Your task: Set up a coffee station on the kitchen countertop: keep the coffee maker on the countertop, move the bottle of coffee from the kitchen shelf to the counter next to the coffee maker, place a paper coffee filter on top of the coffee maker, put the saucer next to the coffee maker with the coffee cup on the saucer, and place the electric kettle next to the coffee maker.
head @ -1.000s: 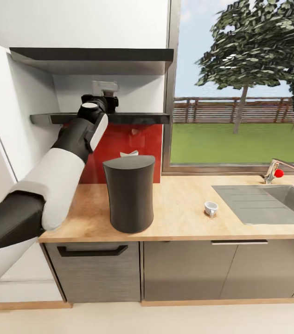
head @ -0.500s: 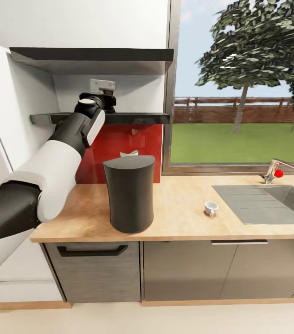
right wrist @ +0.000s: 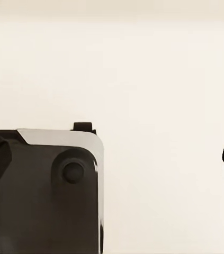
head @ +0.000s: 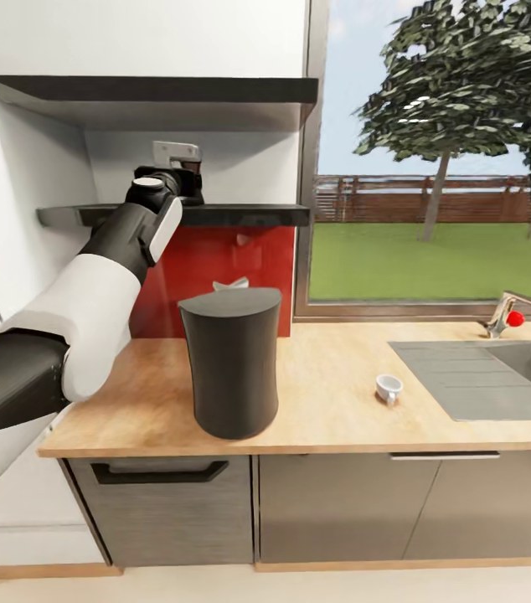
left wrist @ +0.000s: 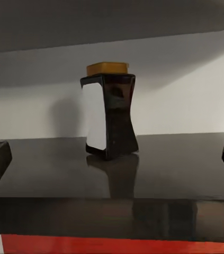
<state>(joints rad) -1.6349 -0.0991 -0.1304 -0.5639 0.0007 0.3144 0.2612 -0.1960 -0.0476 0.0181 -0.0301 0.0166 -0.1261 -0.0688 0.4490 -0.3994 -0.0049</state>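
Observation:
The bottle of coffee, dark with a yellow-tan cap, stands upright on the dark kitchen shelf. My left gripper is open at the shelf's front edge, short of the bottle and not touching it. In the head view my left gripper reaches up to the kitchen shelf and hides the bottle. The tall dark-grey coffee maker stands on the kitchen countertop. A white paper coffee filter peeks out behind it. The coffee cup sits to its right. My right gripper is open over pale floor.
An inset steel sink with a faucet lies at the counter's right end. A second dark slab hangs above the shelf. A white wall closes the niche on the left. A window is behind the counter.
The whole head view has shifted as the camera moved slightly nearer the counter. My left arm stays stretched to the shelf, its gripper barely changed against it.

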